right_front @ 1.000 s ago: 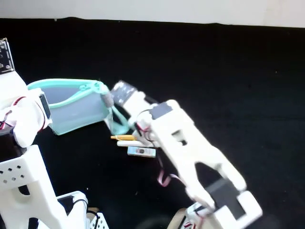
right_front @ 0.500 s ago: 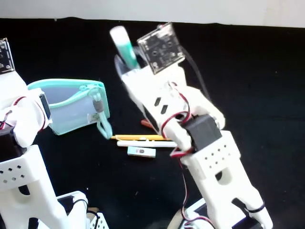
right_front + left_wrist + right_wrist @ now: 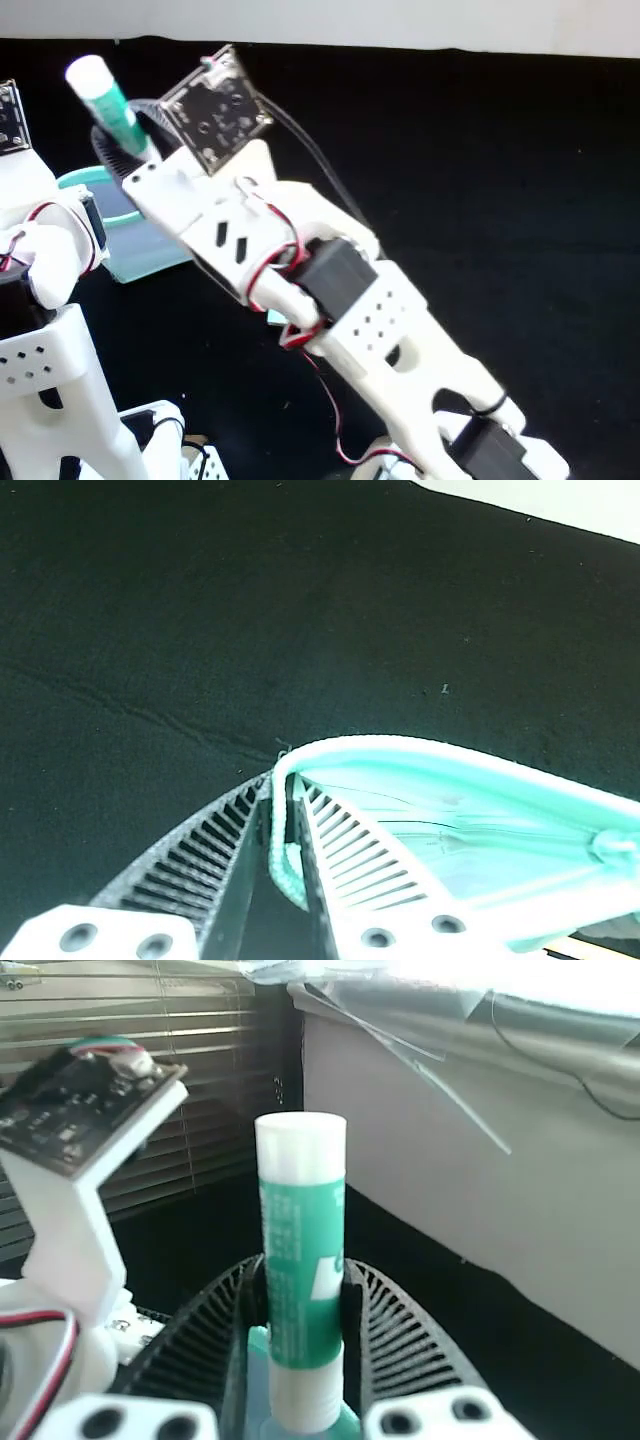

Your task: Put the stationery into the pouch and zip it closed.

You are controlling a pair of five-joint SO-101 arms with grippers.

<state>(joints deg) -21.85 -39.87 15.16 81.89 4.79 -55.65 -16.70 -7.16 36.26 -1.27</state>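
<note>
Pinched low in the right gripper [image 3: 300, 1295], the glue stick [image 3: 103, 92] may tilt and miss the pouch [image 3: 145, 255] at its six o'clock, whose rim the left gripper [image 3: 283, 815] clamps.

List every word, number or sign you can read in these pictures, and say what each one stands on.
On the glue stick: white print on the green label, too blurred to read.
On the circuit board mounted on the arm: no legible marking.
On the pouch: no print visible.
No other text can be read.
</note>
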